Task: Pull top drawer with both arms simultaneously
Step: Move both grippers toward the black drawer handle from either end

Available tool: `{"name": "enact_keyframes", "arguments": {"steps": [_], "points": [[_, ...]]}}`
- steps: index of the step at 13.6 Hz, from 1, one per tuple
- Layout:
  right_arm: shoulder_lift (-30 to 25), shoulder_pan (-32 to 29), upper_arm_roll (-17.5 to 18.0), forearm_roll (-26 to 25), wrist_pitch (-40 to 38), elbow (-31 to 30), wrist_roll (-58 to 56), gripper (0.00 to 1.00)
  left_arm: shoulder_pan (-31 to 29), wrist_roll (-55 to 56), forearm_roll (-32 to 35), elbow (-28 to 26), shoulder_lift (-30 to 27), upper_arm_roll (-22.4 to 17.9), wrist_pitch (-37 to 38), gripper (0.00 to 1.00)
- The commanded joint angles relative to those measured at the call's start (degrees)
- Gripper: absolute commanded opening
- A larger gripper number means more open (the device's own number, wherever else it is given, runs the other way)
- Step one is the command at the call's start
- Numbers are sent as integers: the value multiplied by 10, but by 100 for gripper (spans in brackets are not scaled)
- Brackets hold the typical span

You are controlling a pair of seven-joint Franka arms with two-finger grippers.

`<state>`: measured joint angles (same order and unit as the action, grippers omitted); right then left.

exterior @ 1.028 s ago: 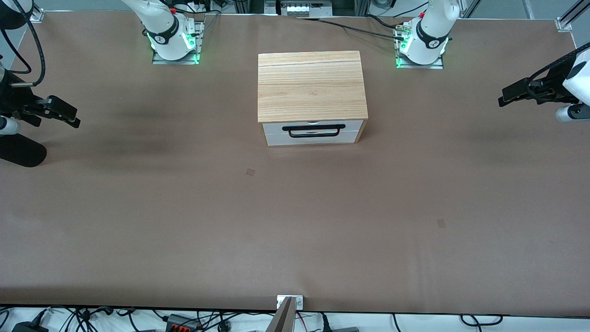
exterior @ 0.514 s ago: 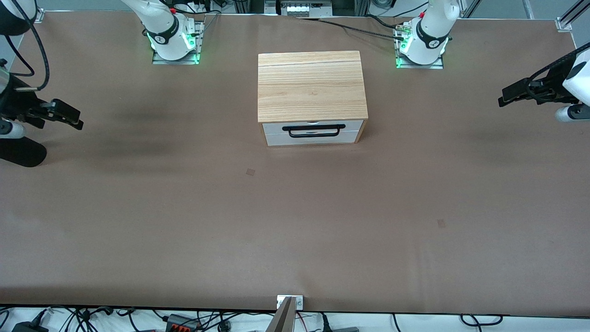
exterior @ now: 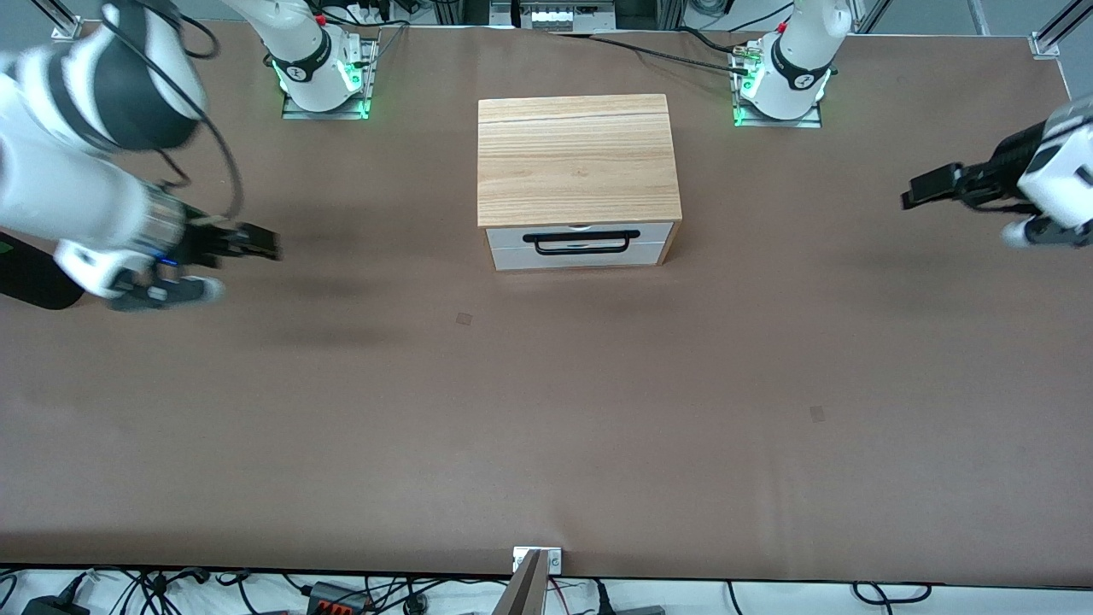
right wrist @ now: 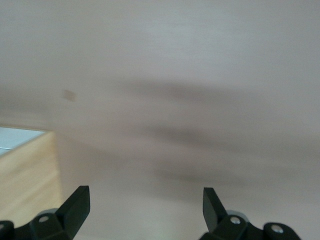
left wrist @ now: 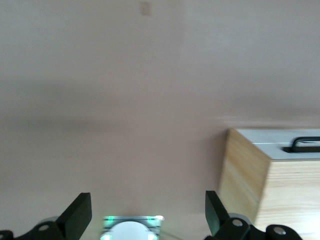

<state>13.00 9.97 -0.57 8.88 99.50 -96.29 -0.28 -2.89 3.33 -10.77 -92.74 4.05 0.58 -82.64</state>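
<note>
The top drawer [exterior: 649,233], a white front with a long black bar handle [exterior: 581,239], sits closed in the light-wood cabinet [exterior: 577,158] at the table's middle. My right gripper [exterior: 260,243] is open and empty over the bare table, well off toward the right arm's end, fingers pointing nearly straight down. My left gripper [exterior: 915,190] is open and empty over the table toward the left arm's end, also pointing nearly straight down. The left wrist view shows the cabinet [left wrist: 250,185] and handle [left wrist: 306,144] past my left gripper [left wrist: 146,215]. In the right wrist view my right gripper [right wrist: 144,207] has a cabinet corner [right wrist: 27,175] beside it.
A lower white drawer front [exterior: 512,258] sits under the top one. The arm bases [exterior: 320,81] [exterior: 781,85] glow green along the table's edge farthest from the front camera. A green-lit base [left wrist: 131,231] shows in the left wrist view. Brown table [exterior: 546,410] surrounds the cabinet.
My right arm has swung in from the table's end toward the cabinet, its gripper now much closer to it. My left gripper has shifted slightly toward the cabinet. The drawer has not moved.
</note>
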Motion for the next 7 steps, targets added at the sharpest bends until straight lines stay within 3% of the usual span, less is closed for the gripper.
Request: {"name": "enact_keyframes", "arguments": {"steps": [1,3,7], "points": [[47,23,-2,44,39,9,2,100,-10,-24,-114,32,89,-1,5,100],[81,27,-2,154,44,9,-9,100,-15,-93,-245,25,153,-1,-28,100],[116,44,5,312,66,4,-73,100,-6,-218,-417,-29,219,7,-93,100]]}}
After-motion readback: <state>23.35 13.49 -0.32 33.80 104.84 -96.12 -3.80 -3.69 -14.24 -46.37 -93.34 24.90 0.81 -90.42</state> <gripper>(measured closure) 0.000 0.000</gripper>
